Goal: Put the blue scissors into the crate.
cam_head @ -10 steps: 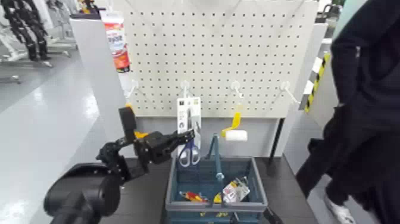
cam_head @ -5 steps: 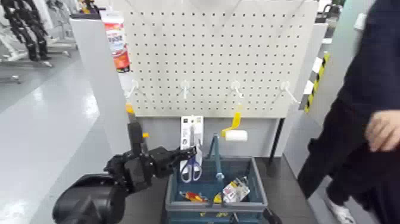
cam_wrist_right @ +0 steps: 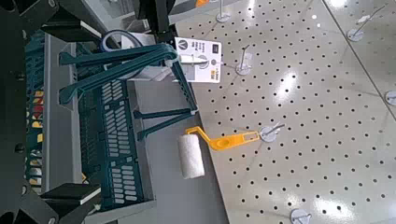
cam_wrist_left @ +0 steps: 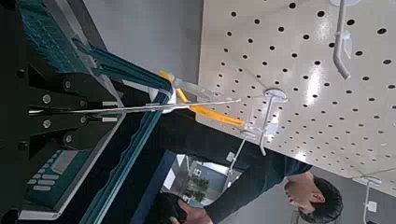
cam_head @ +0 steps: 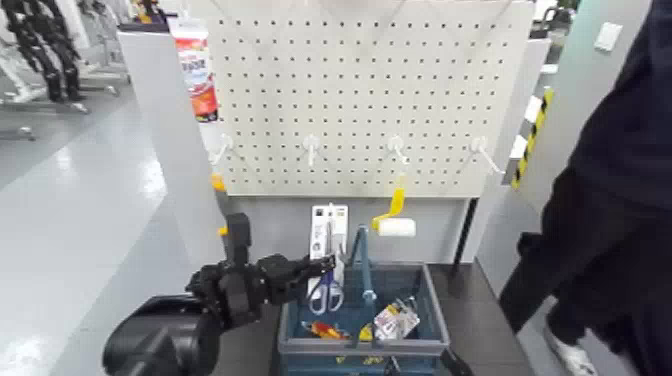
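Head view: left arm carrying carded scissors down toward the basket.

The left gripper (cam_head: 300,268) is pinched on the tall narrow white packaging card of the blue scissors (cam_head: 325,262), with blue loop handles and dark blades, gripping one long edge; the left wrist view shows the card edge-on, clamped between the black fingers (cam_wrist_left: 56,98). The card's long axis stands close to upright, loops lowest, hanging just off the gripper's tip over the near-left part of the rectangular blue-grey slatted plastic crate (cam_head: 436,320), beside its thin arched handle (cam_head: 362,262). The crate floor lies directly below the gripper, so the remaining move looks like a short descent, then release. The right gripper is just visible at the bottom edge of the head view. A yellow-handled paint roller (cam_head: 394,222) hangs on the white pegboard (cam_head: 400,80) beyond.
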